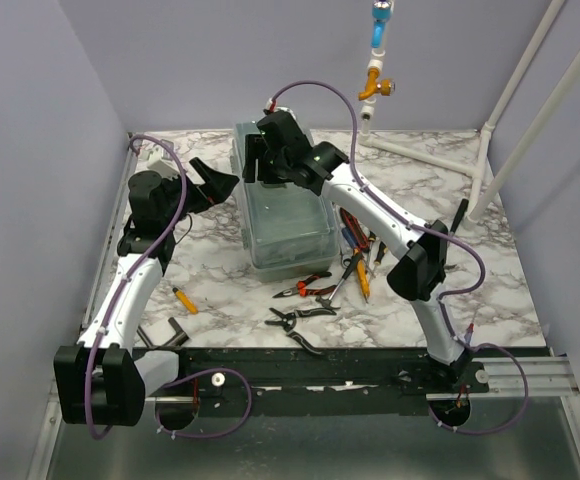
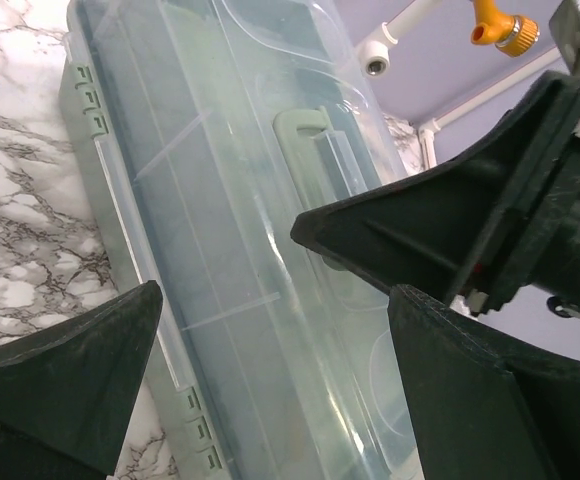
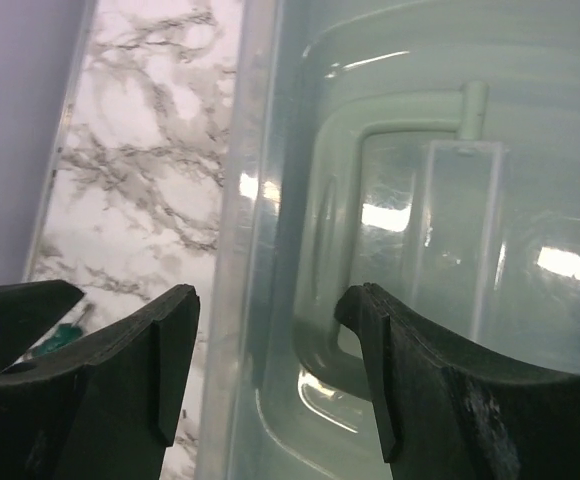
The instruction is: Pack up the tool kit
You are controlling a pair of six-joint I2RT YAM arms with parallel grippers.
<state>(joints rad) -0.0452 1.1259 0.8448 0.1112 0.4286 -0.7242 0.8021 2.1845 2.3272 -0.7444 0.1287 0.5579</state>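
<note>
**Hovering Claws Flank Clear Tool Case on Marble Table**

From above, the clear tool case (image 1: 288, 235) sits mid-table, its long side running near to far. The right gripper (image 1: 258, 165) hangs over the case's far end, while the left gripper (image 1: 218, 180) sits just left of the case with its claw spread wide. Tools lie loose on the marble table (image 1: 470, 290): red-handled pliers (image 1: 310, 288) and black-handled snips (image 1: 300, 318) near of the case, a cluster of screwdrivers (image 1: 358, 255) to its right, and a yellow-handled tool (image 1: 185, 300) well apart on the left.

On the left wrist camera, the left gripper (image 2: 275, 300) shows its two fingers set far apart with nothing between them but the tool case (image 2: 220, 200) beyond. The pale green carry handle (image 2: 310, 130) lies flat on the lid, and one black finger of the right gripper (image 2: 450, 200) reaches in from the right.

On the right wrist camera, the right gripper (image 3: 270, 340) is parted and pinches nothing. One finger is by the edge of the tool case (image 3: 260, 150), the other over the carry handle (image 3: 330, 250).
</note>
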